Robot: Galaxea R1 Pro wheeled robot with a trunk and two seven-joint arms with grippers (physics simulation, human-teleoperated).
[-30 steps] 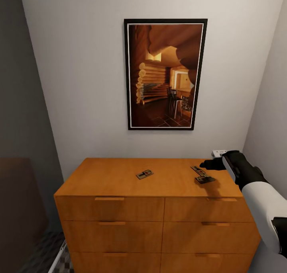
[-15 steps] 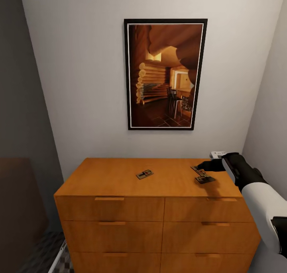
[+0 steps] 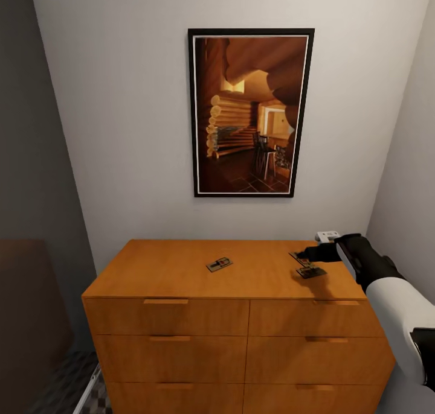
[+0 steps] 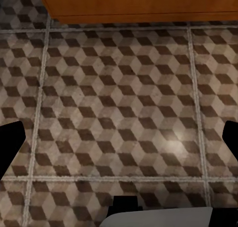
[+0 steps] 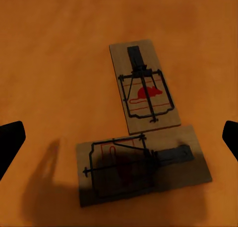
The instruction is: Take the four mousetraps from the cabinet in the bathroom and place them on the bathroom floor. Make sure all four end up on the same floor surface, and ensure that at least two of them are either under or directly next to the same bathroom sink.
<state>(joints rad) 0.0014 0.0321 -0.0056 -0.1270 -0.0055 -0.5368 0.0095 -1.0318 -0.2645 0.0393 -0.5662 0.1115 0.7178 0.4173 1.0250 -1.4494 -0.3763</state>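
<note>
Three mousetraps lie on top of the orange-brown cabinet (image 3: 169,269). One mousetrap (image 3: 219,264) is near the middle. Two others sit at the right end, a farther mousetrap (image 3: 300,258) and a nearer mousetrap (image 3: 311,273), their corners touching. My right gripper (image 3: 308,253) hovers just above that pair, open and holding nothing. In the right wrist view the pair appears as one trap (image 5: 144,85) and the other (image 5: 144,170), between the spread fingers of the right gripper (image 5: 119,137). My left gripper (image 4: 119,142) hangs open over the bathroom floor (image 4: 119,98), close to the cabinet's base (image 4: 139,3).
A framed picture (image 3: 251,112) hangs on the wall behind the cabinet. The right side wall (image 3: 411,160) runs close beside my right arm. A dark panel (image 3: 30,160) stands at the left, with a strip of tiled floor (image 3: 66,384) below it.
My right gripper has sunk a little toward the two traps at the right end. The traps and the view have not shifted.
</note>
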